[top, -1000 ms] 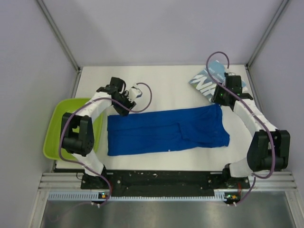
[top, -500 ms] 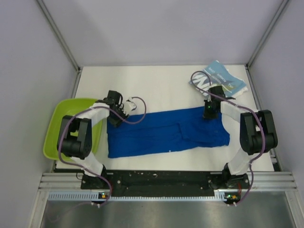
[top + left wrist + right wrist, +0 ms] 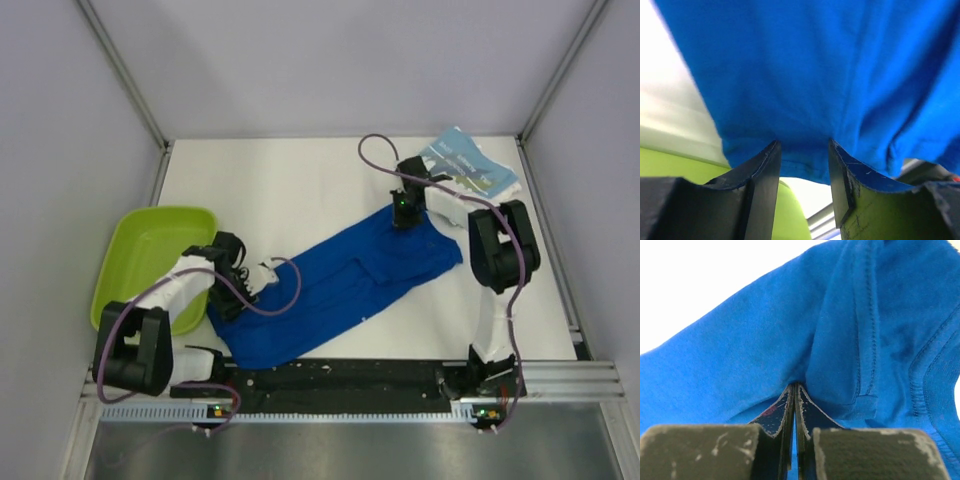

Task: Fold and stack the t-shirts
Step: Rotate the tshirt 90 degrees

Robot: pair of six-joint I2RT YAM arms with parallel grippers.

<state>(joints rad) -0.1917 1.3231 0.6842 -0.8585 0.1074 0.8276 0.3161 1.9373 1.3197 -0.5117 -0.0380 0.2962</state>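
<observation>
The royal blue t-shirt (image 3: 340,285) lies as a long folded strip, slanting from the near left to the far right of the table. My left gripper (image 3: 248,290) is at its near-left end. In the left wrist view the gripper (image 3: 804,145) has its jaws part-way apart just above the end of the shirt (image 3: 805,75), with nothing caught between the tips. My right gripper (image 3: 403,215) is shut on the shirt's far-right corner. In its wrist view the gripper (image 3: 794,386) pinches a fold of the cloth (image 3: 765,350). The folded teal-blue t-shirt (image 3: 470,165) lies at the far right.
A lime-green tub (image 3: 150,250) stands off the table's left edge, just behind my left arm, and it shows below the shirt (image 3: 670,165) in the left wrist view. Grey walls close in the table. A black rail (image 3: 340,375) runs along the near edge.
Both grippers came down onto the shirt's ends, and the right one shut. The left end was dragged nearer and leftwards, the right end farther and leftwards, so the strip now lies slanted.
</observation>
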